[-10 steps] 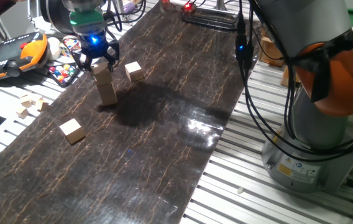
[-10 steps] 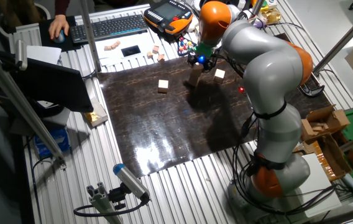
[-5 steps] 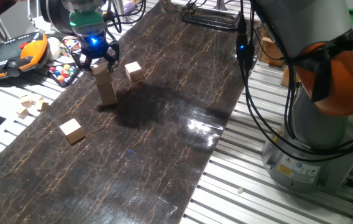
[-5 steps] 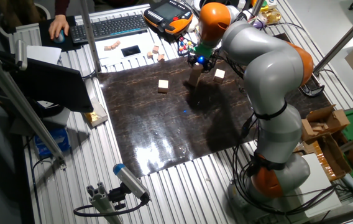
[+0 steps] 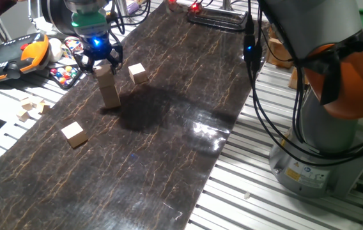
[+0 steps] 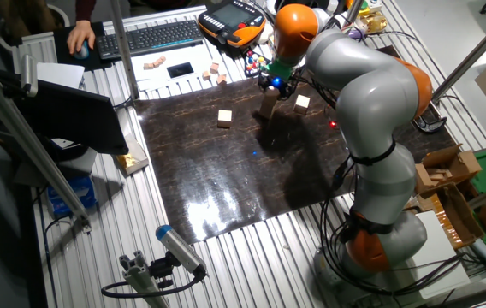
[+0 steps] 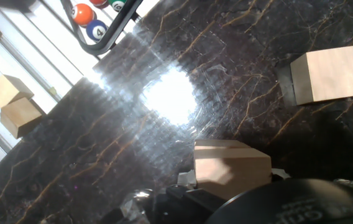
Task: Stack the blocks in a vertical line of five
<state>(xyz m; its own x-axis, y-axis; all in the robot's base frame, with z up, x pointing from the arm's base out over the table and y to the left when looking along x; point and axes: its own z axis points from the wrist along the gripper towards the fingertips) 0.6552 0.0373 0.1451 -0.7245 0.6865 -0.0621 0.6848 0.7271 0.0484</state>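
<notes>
A stack of three tan wooden blocks [image 5: 108, 86] stands on the dark mat at the far left; it also shows in the other fixed view [image 6: 268, 104]. My gripper [image 5: 100, 64] holds the top block [image 7: 231, 168], its fingers closed on either side of the block's upper edge. One loose block [image 5: 137, 73] lies just right of the stack and shows in the hand view [image 7: 325, 74]. Another loose block [image 5: 73, 134] lies nearer the front left and also shows in the other fixed view [image 6: 224, 117].
Small pale wooden bits [image 5: 29, 108] lie off the mat's left edge on the slatted table and show in the hand view [image 7: 12, 102]. A rack of pool balls [image 5: 66, 67] and an orange teach pendant [image 5: 15, 54] sit behind the stack. The arm's base [image 5: 325, 121] stands at the right.
</notes>
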